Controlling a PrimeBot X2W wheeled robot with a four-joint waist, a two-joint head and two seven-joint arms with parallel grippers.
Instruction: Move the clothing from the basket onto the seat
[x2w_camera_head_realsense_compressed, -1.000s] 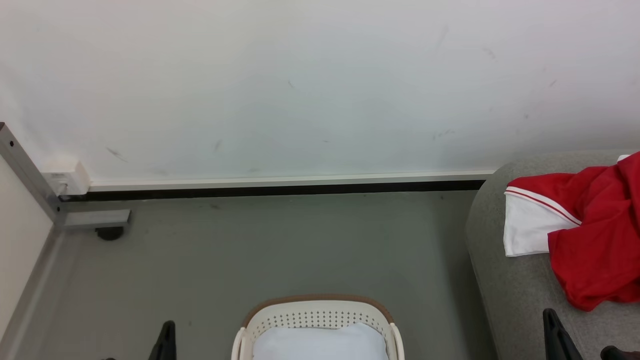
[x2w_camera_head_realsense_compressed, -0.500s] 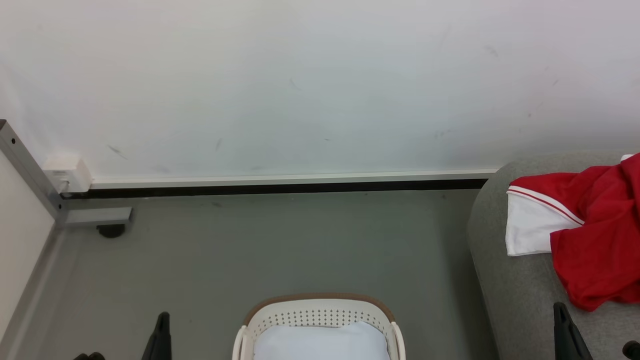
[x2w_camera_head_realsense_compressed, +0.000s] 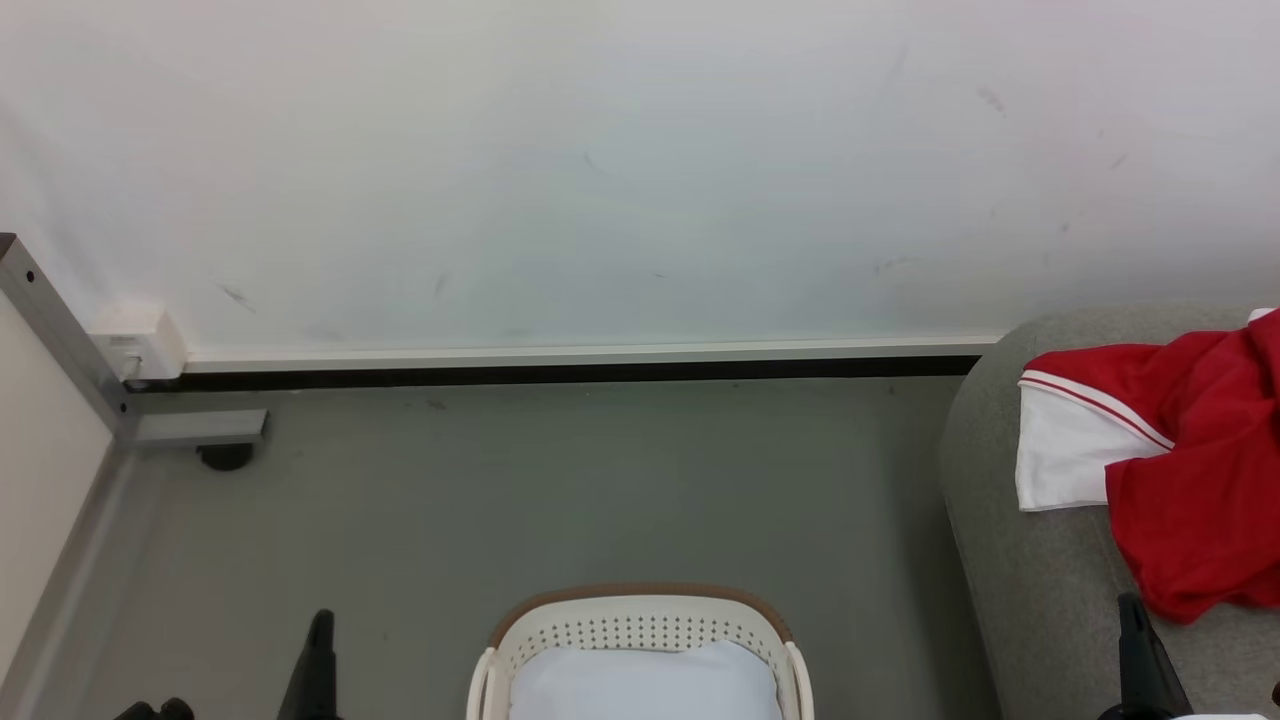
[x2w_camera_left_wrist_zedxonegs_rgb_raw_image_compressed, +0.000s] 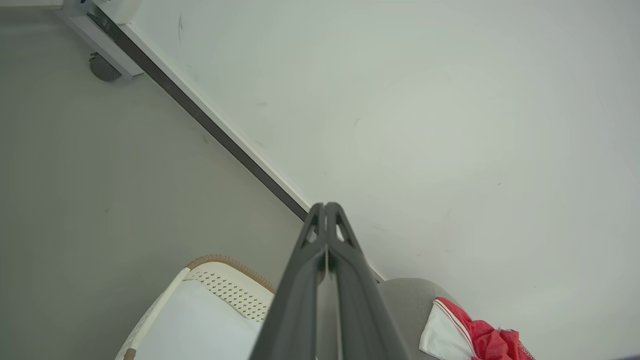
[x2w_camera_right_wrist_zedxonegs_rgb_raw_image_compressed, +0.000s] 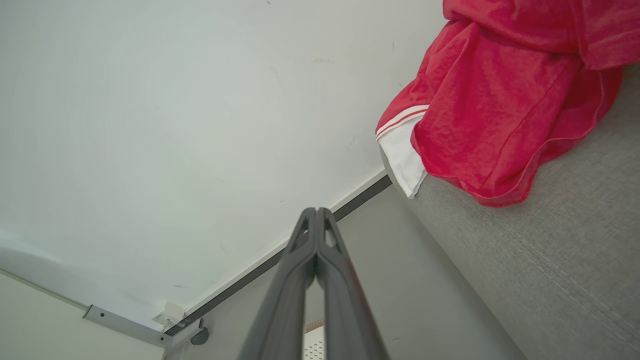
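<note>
The red clothing (x2w_camera_head_realsense_compressed: 1190, 480) with its white panel lies spread on the grey seat (x2w_camera_head_realsense_compressed: 1020, 600) at the right edge of the head view; it also shows as the clothing (x2w_camera_right_wrist_zedxonegs_rgb_raw_image_compressed: 490, 105) on the seat (x2w_camera_right_wrist_zedxonegs_rgb_raw_image_compressed: 560, 260) and, small, as the clothing (x2w_camera_left_wrist_zedxonegs_rgb_raw_image_compressed: 470, 340). The white basket (x2w_camera_head_realsense_compressed: 640, 625) with a brown rim stands on the floor at bottom centre and holds a pale blue-white cushion (x2w_camera_head_realsense_compressed: 640, 685). My left gripper (x2w_camera_left_wrist_zedxonegs_rgb_raw_image_compressed: 326, 206) is shut and empty, left of the basket (x2w_camera_left_wrist_zedxonegs_rgb_raw_image_compressed: 230, 287). My right gripper (x2w_camera_right_wrist_zedxonegs_rgb_raw_image_compressed: 316, 210) is shut and empty, low beside the seat, below the clothing.
A white wall (x2w_camera_head_realsense_compressed: 600, 170) with a dark skirting strip (x2w_camera_head_realsense_compressed: 560, 376) runs behind the grey floor (x2w_camera_head_realsense_compressed: 500, 500). A grey metal frame leg with a caster (x2w_camera_head_realsense_compressed: 225, 455) and a white socket box (x2w_camera_head_realsense_compressed: 135, 345) sit at the far left.
Both grippers have risen slightly in the head view, the left drifting left and the right drifting right. The clothing, basket and cushion have stayed put.
</note>
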